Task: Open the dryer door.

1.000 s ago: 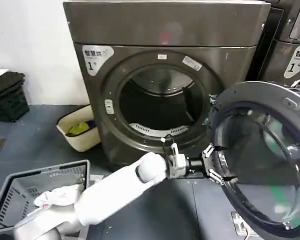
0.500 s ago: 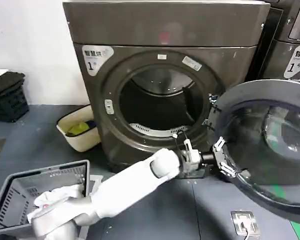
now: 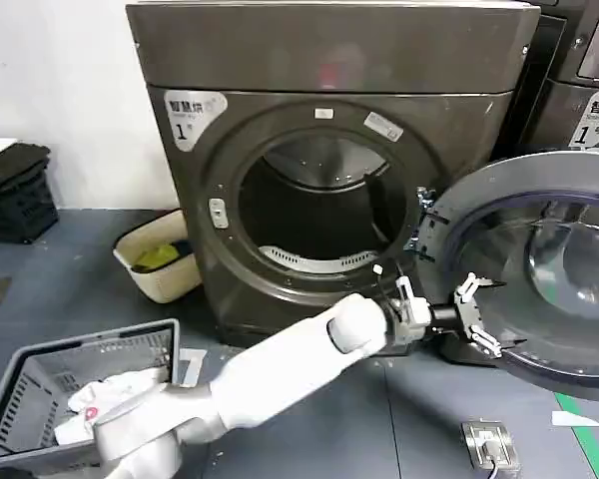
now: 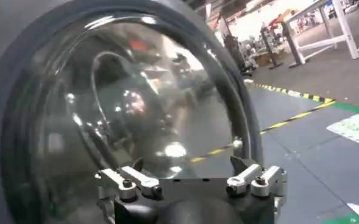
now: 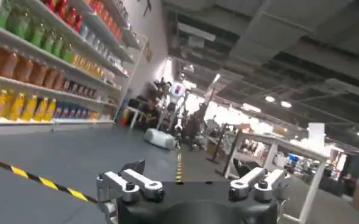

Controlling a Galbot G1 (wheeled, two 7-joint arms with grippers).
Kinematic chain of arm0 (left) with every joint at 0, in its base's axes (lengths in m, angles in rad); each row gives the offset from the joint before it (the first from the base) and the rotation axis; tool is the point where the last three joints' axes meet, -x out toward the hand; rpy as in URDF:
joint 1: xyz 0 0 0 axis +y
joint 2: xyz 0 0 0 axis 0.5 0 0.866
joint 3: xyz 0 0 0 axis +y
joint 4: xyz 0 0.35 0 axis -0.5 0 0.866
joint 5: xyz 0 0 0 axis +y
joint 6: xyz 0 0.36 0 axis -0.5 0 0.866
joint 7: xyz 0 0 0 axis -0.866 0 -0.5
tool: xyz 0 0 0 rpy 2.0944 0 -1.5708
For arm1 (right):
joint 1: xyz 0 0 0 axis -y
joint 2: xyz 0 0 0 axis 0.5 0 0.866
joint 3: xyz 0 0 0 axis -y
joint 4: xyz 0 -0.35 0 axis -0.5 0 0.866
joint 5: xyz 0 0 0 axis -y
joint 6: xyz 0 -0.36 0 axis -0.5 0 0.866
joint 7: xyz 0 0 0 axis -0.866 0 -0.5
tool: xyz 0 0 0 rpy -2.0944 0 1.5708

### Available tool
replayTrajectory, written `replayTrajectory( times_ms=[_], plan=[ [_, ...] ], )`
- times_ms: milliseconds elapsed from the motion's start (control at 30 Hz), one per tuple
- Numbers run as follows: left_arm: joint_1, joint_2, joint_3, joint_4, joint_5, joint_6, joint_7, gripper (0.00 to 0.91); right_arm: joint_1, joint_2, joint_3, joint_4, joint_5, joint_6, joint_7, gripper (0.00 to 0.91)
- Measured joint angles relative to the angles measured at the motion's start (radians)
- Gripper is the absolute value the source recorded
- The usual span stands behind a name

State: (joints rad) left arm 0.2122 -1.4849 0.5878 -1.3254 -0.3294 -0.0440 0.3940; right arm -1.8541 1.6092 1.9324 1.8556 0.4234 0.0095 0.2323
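at the floor's left edge in the head view sits a grey mesh basket point(image 3: 40, 384) with white cloth heaped in it, and farther back, against the dryer's point(image 3: 324, 150) left flank, a cream tub point(image 3: 152, 271) holds something yellow-green. the dryer's round opening point(image 3: 314, 215) stands bare, its dark drum showing with a pale ribbed strip along the lower lip.

the dark floor point(image 3: 309, 424) in front of the machine lies free out to a small metal plate point(image 3: 487, 444) near the lower edge, just beside a green floor marking at the right edge. a second machine point(image 3: 579, 80) stands just beside the dryer on the right.

the dryer door point(image 3: 539, 259) is swung wide to the right of the opening, hinged at the opening's right rim, its grey back side and clear bowl window turned toward the camera; its lower rim hangs just above the floor. the left gripper point(image 3: 471, 314) reaches across on its white arm to the door's lower-left rim, fingers spread apart and clamping nothing (whether a fingertip touches the rim cannot be told). in the left wrist view those spread fingers point(image 4: 132, 182) sit close before the bowl window point(image 4: 136, 115).

the right gripper point(image 5: 191, 185) is parked off to the side, fingers parted and holding nothing, facing a hall with shelves of bottles point(image 5: 33, 67).
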Motion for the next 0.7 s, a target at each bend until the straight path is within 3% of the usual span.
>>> replayTrajectory(
  times_ms=[400, 700],
  plan=[
    [0.013, 0.001, -0.001, -0.016, -0.01, 0.018, 0.002, 0.907, 0.0, 0.0, 0.005, 0.006, 0.008, 0.03, -0.013, 0.907],
    [0.063, 0.098, -0.038, -0.2, -0.071, 0.149, -0.011, 0.907, 0.007, 0.0, 0.006, 0.007, -0.005, -0.003, -0.006, 0.907]
  ],
)
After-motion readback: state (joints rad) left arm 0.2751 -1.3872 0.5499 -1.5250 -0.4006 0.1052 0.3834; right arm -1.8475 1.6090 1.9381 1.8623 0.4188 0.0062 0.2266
